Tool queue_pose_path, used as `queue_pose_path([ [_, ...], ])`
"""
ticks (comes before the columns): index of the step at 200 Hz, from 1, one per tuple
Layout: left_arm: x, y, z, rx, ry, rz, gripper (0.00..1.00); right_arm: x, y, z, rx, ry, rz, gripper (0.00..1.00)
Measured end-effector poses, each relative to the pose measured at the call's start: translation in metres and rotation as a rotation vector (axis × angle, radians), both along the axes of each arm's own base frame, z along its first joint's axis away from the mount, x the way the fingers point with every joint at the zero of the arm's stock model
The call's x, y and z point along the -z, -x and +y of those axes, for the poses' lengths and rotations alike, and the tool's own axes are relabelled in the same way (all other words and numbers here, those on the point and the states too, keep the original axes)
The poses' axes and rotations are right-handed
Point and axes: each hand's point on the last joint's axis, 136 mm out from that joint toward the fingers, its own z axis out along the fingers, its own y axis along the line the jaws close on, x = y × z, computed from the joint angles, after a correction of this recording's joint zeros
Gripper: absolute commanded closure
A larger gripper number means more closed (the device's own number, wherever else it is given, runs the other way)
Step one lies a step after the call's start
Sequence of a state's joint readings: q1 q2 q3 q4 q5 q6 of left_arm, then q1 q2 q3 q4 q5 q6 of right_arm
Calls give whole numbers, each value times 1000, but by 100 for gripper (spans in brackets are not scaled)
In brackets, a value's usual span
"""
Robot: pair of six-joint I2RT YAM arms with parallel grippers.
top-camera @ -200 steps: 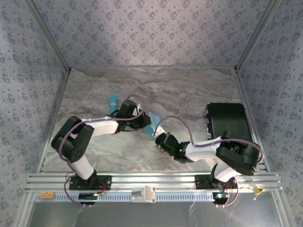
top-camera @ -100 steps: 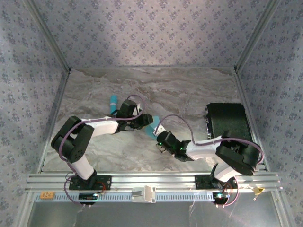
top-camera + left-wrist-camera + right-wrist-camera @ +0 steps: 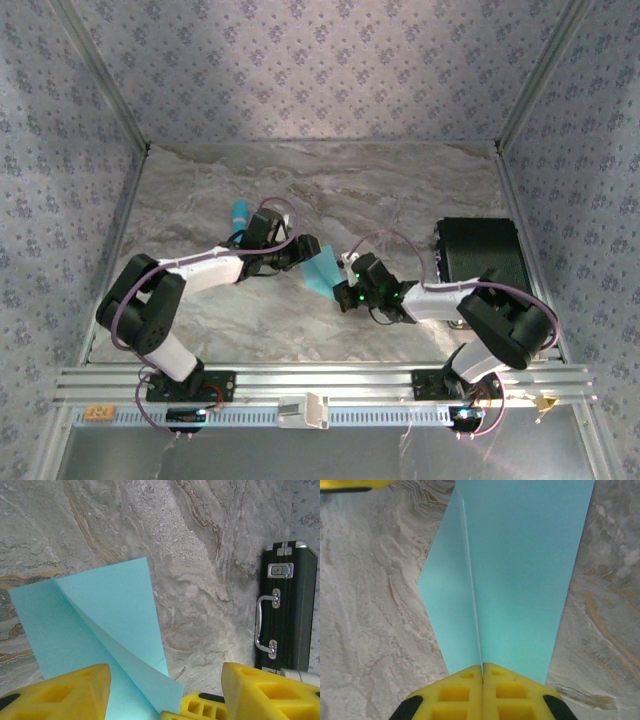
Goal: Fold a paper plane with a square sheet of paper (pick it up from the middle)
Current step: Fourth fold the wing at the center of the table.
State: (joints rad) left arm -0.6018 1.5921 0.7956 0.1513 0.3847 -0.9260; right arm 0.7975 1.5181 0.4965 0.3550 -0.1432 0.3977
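Observation:
The paper plane (image 3: 322, 268) is the light cyan sheet folded into a tapering shape with a centre crease. It hangs just above the marble table (image 3: 400, 190), between the two arms. My right gripper (image 3: 350, 287) is shut on its narrow end, and its jaws (image 3: 482, 669) pinch the crease while the wings (image 3: 520, 570) spread away from them. My left gripper (image 3: 303, 251) stands open at the paper's far end. Its yellow fingers (image 3: 60, 690) straddle the paper (image 3: 95, 625) without gripping it. The right gripper's fingertips (image 3: 200, 707) show between them.
A black case (image 3: 480, 255) lies at the right of the table, with its handle (image 3: 265, 622) facing the paper. A slim turquoise stick (image 3: 239, 214) lies behind the left arm. Patterned walls close in the table on three sides.
My left gripper has opened and let go of the paper. The right gripper has turned almost on the spot, carrying the paper, which now shows broader from above.

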Motion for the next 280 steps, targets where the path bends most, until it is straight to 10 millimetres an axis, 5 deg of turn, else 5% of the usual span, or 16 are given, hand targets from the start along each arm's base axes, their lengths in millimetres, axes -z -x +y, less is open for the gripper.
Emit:
queue_pose_path([
  [56, 1, 0, 1, -4, -4, 0, 41, 6, 2, 6, 13, -138, 198, 99],
  [147, 0, 0, 1, -3, -3, 0, 43, -5, 1, 11, 18, -253, 288, 99],
  [217, 6, 2, -2, 23, -2, 11, 78, 4, 0, 8, 91, -354, 366, 99],
  [280, 28, 12, -11, 67, -16, 65, 86, 4, -2, 6, 136, -435, 391, 100],
])
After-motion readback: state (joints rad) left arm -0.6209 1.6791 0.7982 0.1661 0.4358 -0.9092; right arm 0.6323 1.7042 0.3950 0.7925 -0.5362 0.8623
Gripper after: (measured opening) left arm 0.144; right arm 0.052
